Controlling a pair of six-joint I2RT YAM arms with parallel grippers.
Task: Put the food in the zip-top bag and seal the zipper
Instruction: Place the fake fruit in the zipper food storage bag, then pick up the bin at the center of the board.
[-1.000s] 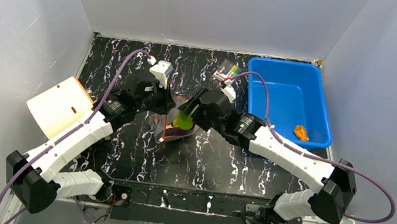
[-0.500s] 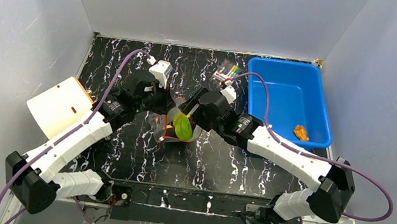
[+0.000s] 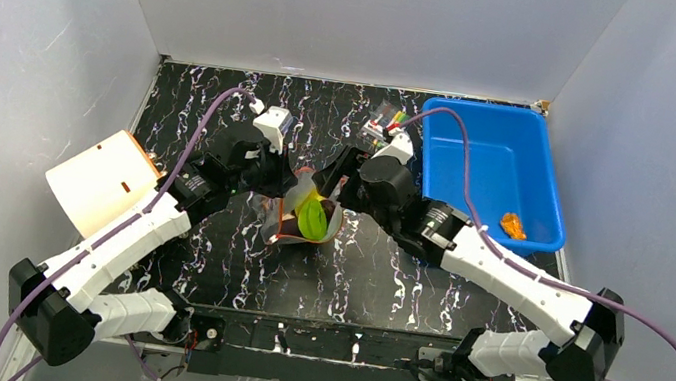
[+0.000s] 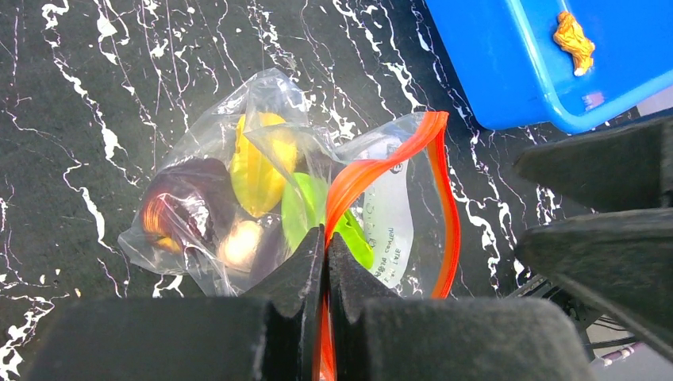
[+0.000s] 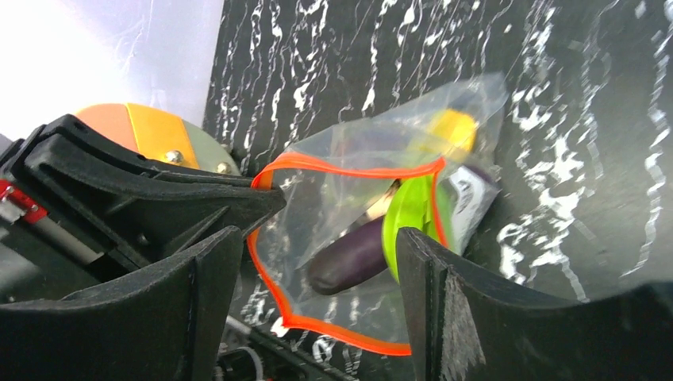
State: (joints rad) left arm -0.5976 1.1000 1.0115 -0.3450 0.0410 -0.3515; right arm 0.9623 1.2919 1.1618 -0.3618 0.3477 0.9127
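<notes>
The clear zip-top bag (image 3: pixel 302 217) lies at the table's middle with its mouth open. My left gripper (image 4: pixel 325 234) is shut on the red-orange zipper (image 4: pixel 373 171) and holds that edge up. Inside the bag are a green piece (image 4: pixel 301 210), a yellow piece (image 4: pixel 258 163), a beige piece (image 4: pixel 240 242) and a dark purple eggplant (image 5: pixel 349 258). My right gripper (image 5: pixel 317 238) is open just outside the bag's mouth, with nothing between its fingers. In the top view the right gripper (image 3: pixel 340 183) stands beside the bag's right edge. An orange food piece (image 3: pixel 512 225) lies in the blue bin.
The blue bin (image 3: pixel 502 114) stands at the back right. A small clear packet of colourful sticks (image 3: pixel 385 122) lies beside the bin's left wall. An orange and beige box (image 3: pixel 103 181) sits at the left edge, next to the left arm.
My right gripper opened, let go of the green piece into the bag, and drew back from the mouth toward the right. The left gripper kept its hold.
</notes>
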